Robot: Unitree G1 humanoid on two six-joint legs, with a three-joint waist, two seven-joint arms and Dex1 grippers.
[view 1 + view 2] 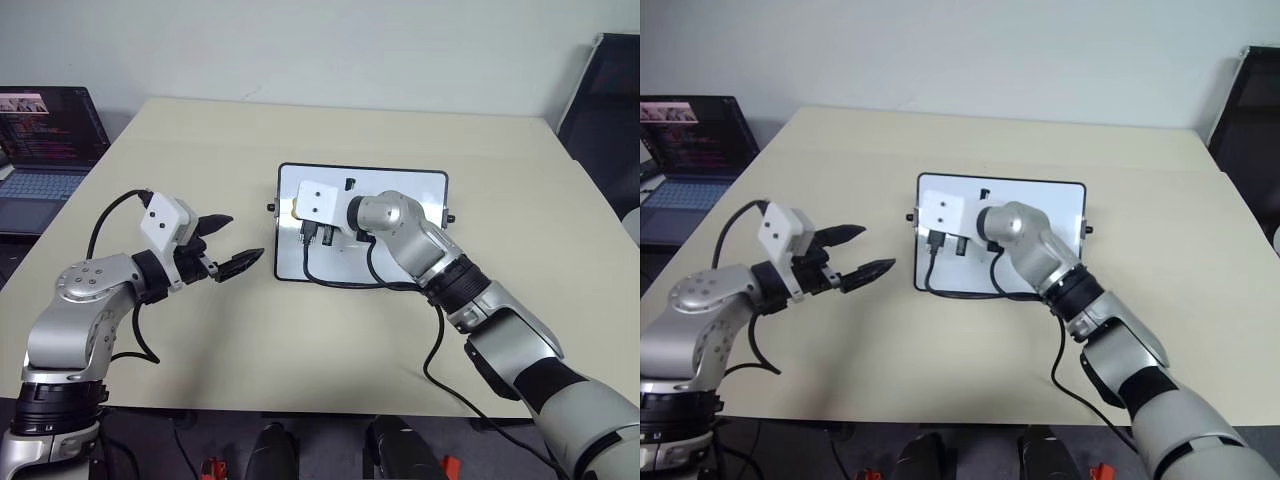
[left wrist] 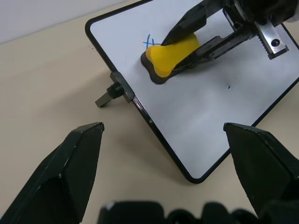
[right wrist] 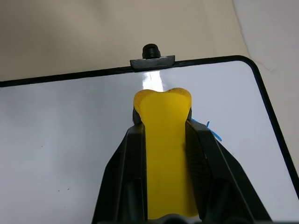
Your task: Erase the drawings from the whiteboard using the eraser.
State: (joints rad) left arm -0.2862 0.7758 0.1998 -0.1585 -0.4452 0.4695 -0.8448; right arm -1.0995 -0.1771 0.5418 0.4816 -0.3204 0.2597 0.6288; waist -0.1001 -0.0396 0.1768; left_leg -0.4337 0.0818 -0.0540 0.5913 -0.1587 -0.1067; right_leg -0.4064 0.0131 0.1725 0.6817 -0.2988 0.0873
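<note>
No legible text, label or number is seen. Coloured code lines on the dark open laptop's screen (image 1: 48, 125) at ten o'clock are too small to be read.

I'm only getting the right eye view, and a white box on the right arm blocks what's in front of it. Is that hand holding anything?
Observer: Yes. The right hand grips a yellow eraser between its two fingers.
Operator: Is the eraser on the board, or up in the air?
Observer: Its dark side appears to rest flat on the board, near one side knob.
Operator: Any drawing still there?
Observer: A blue scribble peeks out right beside the eraser, near the board's corner.
</note>
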